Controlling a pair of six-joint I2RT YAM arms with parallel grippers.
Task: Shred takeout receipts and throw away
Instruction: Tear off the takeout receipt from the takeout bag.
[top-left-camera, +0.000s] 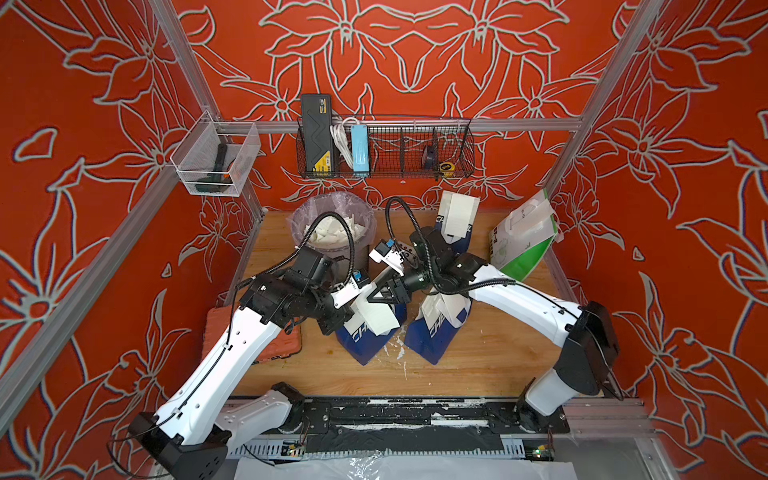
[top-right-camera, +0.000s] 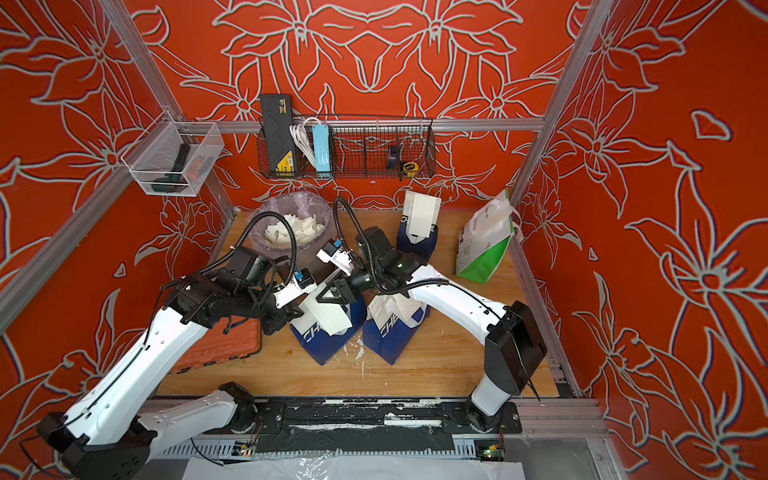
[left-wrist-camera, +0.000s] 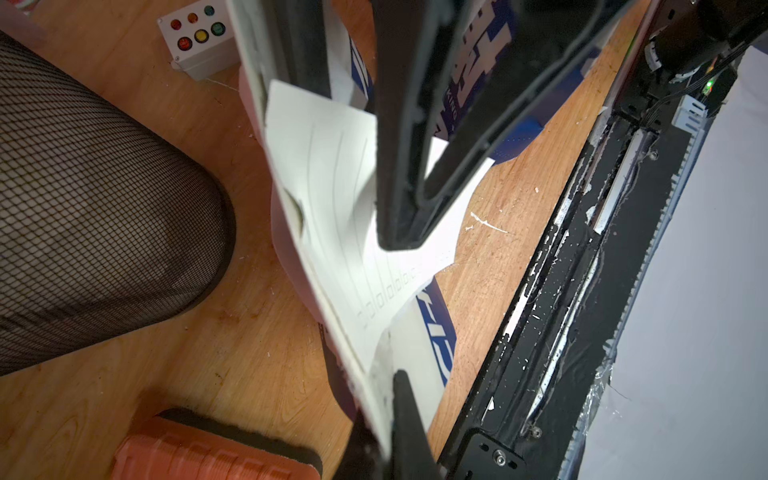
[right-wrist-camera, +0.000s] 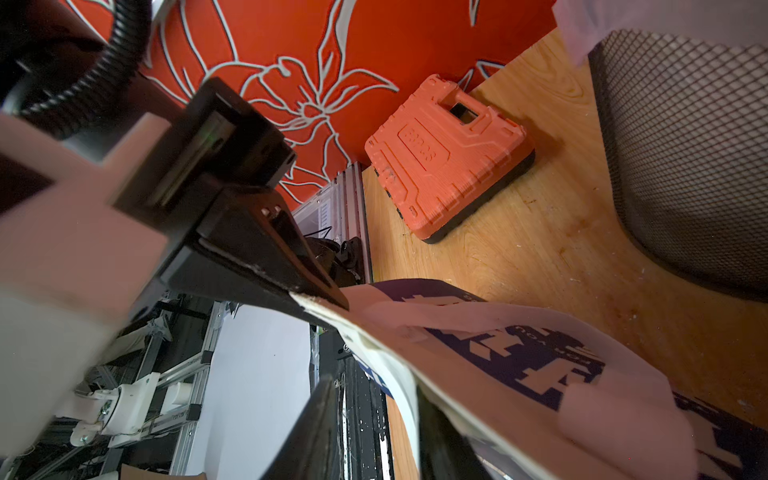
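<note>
Above the tabletop (top-left-camera: 478, 353) centre, the left gripper (left-wrist-camera: 380, 395) clamps one takeout receipt (left-wrist-camera: 328, 178) while the right gripper (top-left-camera: 373, 296) straddles its opposite edge, jaws apart.

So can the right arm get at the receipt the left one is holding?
Likely yes: the right gripper is at the free edge of the receipt, jaws either side, nothing in the way.

The bin (top-left-camera: 297, 224) stands near the table's (top-left-camera: 478, 353) back left corner, paper scraps (top-left-camera: 332, 230) in it. A tool case (top-left-camera: 218, 326) lies at the left edge. Mid-table, the left bag (top-left-camera: 357, 349), a receipt (top-left-camera: 374, 316) over it, sits beside the right bag (top-left-camera: 432, 340); a third bag (top-left-camera: 441, 219) stands behind, a fourth bag (top-left-camera: 523, 249) back right.
</note>
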